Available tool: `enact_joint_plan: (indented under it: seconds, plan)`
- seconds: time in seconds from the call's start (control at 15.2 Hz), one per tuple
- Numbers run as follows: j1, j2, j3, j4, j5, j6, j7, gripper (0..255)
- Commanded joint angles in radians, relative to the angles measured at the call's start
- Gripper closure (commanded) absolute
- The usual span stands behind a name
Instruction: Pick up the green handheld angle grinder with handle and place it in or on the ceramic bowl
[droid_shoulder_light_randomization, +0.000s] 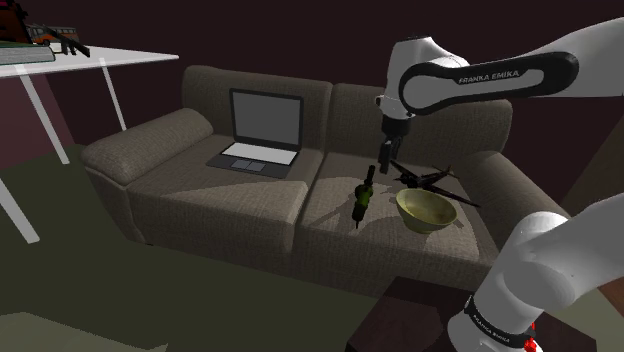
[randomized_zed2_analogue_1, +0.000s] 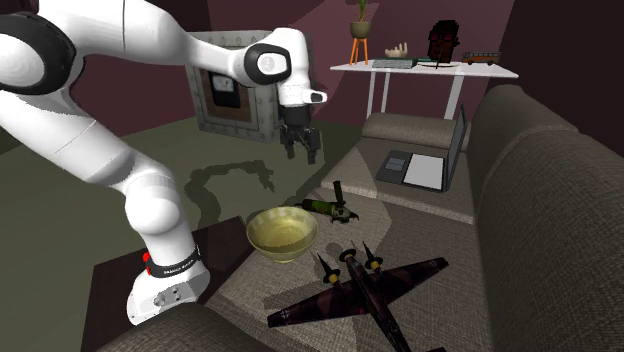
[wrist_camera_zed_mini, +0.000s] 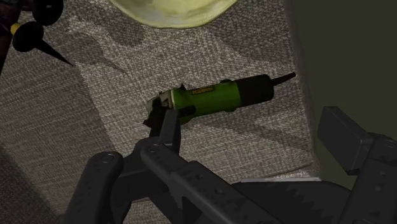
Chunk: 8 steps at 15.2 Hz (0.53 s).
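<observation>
- The green angle grinder (wrist_camera_zed_mini: 210, 98) lies on its side on the sofa's seat cushion (droid_shoulder_light_randomization: 335, 222).
- The yellowish bowl (randomized_zed2_analogue_1: 283, 250) stands just beside it on the same cushion.
- My gripper (randomized_zed2_analogue_1: 302, 150) hovers above the grinder, fingers spread apart and holding nothing.
- A dark model plane (randomized_zed2_analogue_1: 360, 285) lies beyond the bowl.

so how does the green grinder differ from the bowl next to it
The grinder is green and black; the bowl is pale yellowish. The grinder is long and slim, lying on its side; the bowl is round, upright and open. Both rest on the same sofa cushion, close but apart.
</observation>
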Motion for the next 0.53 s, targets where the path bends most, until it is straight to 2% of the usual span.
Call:
enact_joint_plan:
  seconds: [0.0, 0.46]
  plan:
    - [-0.012, 0.066, -0.022, 0.006, -0.022, 0.075, -0.022, 0]
    - [-0.04, 0.283, -0.079, 0.096, -0.066, 0.251, -0.084, 0]
